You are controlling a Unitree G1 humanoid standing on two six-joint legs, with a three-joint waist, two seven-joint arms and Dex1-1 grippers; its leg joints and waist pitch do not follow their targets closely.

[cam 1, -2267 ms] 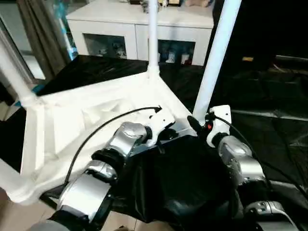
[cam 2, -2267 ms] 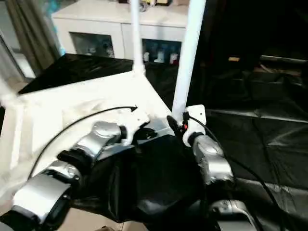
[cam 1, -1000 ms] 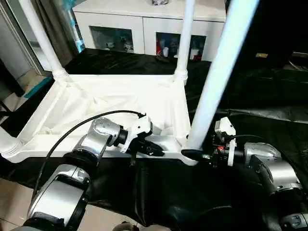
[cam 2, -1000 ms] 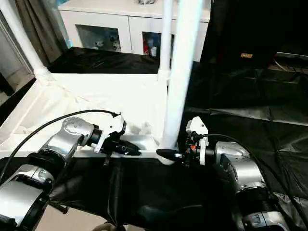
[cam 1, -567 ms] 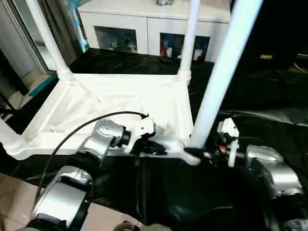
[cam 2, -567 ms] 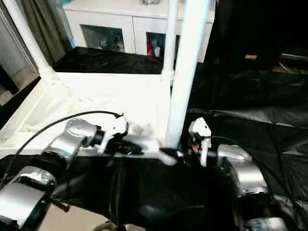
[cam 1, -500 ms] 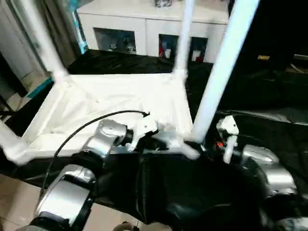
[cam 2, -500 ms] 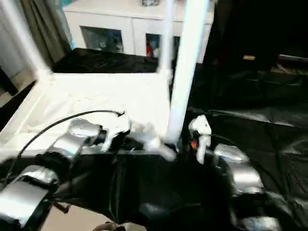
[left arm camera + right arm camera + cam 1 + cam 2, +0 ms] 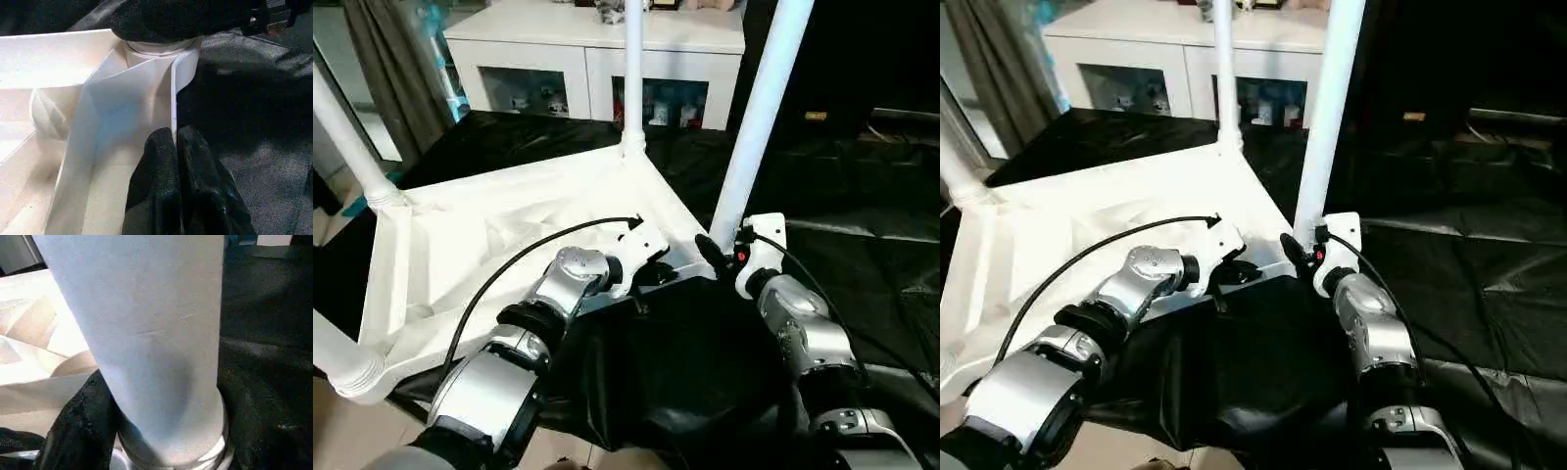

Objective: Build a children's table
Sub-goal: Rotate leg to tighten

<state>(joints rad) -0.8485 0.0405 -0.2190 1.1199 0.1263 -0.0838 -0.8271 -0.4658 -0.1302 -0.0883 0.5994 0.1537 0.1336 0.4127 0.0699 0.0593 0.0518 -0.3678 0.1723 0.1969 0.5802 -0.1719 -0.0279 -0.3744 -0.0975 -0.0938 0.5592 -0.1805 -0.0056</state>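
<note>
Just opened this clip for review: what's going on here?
A humanoid robot is assembling a white children's table, which lies upside down on black sheeting. All four legs stand in the corner sockets. The right gripper has its black fingers around the base of the nearest leg, and the left gripper, shut, is at the tabletop's near edge beside that corner. A white cabinet stands behind.

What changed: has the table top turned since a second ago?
Yes. Table top turned: far edge was parallel to the cabinet, now its left end swung away.
</note>
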